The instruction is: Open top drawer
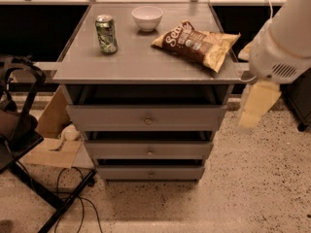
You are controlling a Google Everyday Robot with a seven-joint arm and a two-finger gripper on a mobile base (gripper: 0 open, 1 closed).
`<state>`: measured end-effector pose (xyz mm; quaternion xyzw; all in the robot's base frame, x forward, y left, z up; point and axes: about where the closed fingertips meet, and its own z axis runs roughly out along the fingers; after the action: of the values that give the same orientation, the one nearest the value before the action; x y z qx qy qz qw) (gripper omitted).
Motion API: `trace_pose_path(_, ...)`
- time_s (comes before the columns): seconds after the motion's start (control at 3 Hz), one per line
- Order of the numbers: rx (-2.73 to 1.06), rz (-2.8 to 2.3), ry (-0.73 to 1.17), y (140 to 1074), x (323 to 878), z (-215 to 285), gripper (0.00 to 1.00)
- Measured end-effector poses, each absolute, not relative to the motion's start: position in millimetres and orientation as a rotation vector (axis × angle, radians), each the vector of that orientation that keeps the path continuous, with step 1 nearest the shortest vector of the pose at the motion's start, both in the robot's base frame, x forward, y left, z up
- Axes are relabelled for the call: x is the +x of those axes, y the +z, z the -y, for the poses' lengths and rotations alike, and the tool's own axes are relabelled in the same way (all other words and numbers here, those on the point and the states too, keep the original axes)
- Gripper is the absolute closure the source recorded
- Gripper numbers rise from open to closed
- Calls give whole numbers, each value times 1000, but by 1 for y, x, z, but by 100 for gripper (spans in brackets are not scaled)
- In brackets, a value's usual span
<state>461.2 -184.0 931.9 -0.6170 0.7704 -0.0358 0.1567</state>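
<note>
The grey cabinet has three drawers stacked in its front. The top drawer (146,117) is the widest, with a small round metal knob (147,121) at its centre. A dark gap shows between its front and the cabinet top. My gripper (256,105), pale yellow at the end of the white arm (286,38), hangs to the right of the cabinet higher than the cabinet top. It is apart from the drawer and well right of the knob.
On the cabinet top (146,64) stand a green can (106,34), a white bowl (147,17) and a chip bag (197,43). A black chair frame (19,130), cardboard (51,147) and cables (73,198) lie at the left. Speckled floor (252,188) lies at the right.
</note>
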Motion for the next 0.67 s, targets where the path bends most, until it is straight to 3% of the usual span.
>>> trace_pose_path(0.67,-1863,-2164,-113,799,498,133,0)
